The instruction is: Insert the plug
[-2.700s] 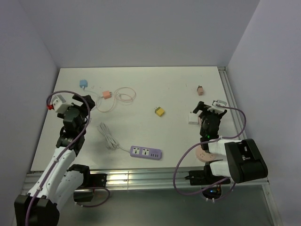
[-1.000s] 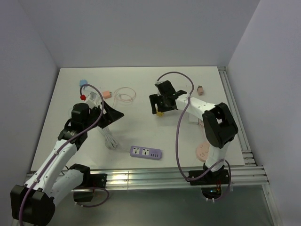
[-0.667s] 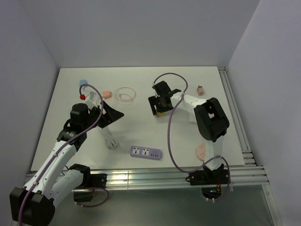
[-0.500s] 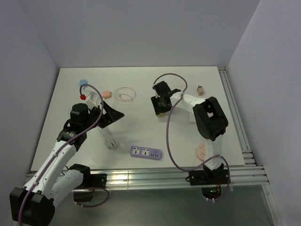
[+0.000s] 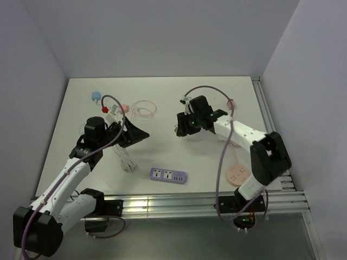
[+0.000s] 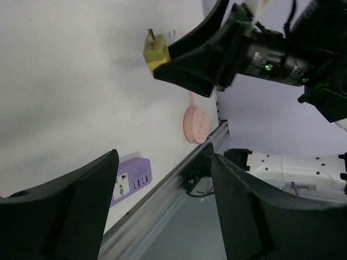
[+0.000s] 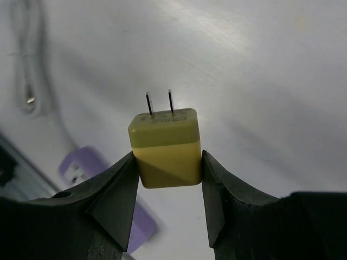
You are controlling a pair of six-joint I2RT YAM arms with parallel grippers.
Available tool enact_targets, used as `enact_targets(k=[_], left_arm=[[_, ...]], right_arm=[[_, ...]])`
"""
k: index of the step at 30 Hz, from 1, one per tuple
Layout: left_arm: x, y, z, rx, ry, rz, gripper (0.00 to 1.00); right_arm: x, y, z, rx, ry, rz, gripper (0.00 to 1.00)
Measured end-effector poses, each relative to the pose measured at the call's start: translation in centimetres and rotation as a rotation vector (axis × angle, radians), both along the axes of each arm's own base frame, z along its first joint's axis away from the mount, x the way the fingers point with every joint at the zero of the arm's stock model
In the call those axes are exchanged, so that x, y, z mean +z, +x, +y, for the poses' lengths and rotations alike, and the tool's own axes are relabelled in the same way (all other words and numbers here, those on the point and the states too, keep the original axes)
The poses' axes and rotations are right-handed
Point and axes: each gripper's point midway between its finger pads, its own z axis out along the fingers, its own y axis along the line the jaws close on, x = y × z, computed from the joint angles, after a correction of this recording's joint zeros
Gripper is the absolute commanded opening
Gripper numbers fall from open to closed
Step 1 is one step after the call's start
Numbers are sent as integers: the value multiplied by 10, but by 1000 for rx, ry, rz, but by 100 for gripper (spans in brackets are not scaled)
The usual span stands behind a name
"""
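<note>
The right gripper [image 7: 168,158] clamps the yellow plug [image 7: 165,142] by its sides, prongs pointing out past the fingertips, beyond the purple strip [image 5: 168,175] and slightly to its right. The left gripper [image 6: 162,162] hangs empty, jaws spread wide, beyond the strip to its left, near the white cable [image 5: 124,157].

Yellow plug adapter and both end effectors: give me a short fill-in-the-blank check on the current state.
1. The right end effector is ______ on the yellow plastic plug adapter.
2. The adapter shows ______ bare metal prongs.
3. The left end effector is ______, holding nothing.
4. The flat rectangular power strip on the white table is ______ in colour.
Missing words: shut; two; open; purple.
</note>
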Motion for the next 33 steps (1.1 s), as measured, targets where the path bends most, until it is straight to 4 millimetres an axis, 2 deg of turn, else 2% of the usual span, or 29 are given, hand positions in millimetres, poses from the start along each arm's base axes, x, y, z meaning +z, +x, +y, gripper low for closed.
enact_targets(k=[2,5,10,15,22,24,25,26,27,28,29,30,31,32,33], left_arm=[[1,-3,-8,-43,-26,19,75],[0,-6,-21,-92,-59,61,74],[2,-14,-44,-160,-86,100,76],[6,-23,-63,-211,-117,116,75],[-5,-32,-87,-259,-131,180,73],[-5,-35,-92,-271,-134,187,67],[-4,-36,-94,-274,-136,187,61],[-4,-37,-96,-279,-139,189,43],[-2,-38,-98,-283,-148,198,33],[1,-38,-100,-288,-152,188,22],[0,-37,-102,-283,-152,194,1],[0,-37,-103,-278,-152,204,0],[-1,-37,-103,-275,-153,214,0],[-2,-37,-104,-276,-151,219,0],[-4,-37,-104,-271,-147,221,0]], right_arm=[[28,-19,11,65,97,-38,0],[54,-50,26,169,193,-78,0],[65,-94,43,315,267,-71,0],[70,-111,48,365,297,-80,0],[107,-118,54,395,382,-182,0],[109,-121,55,402,386,-186,0],[109,-123,56,406,389,-183,0],[109,-125,57,411,391,-184,0],[107,-126,57,411,388,-182,0],[103,-127,56,406,383,-173,5],[102,-126,56,402,376,-177,14],[100,-126,55,396,369,-182,35],[98,-126,53,390,363,-183,42],[96,-126,52,385,360,-187,58],[96,-127,52,377,363,-184,67]])
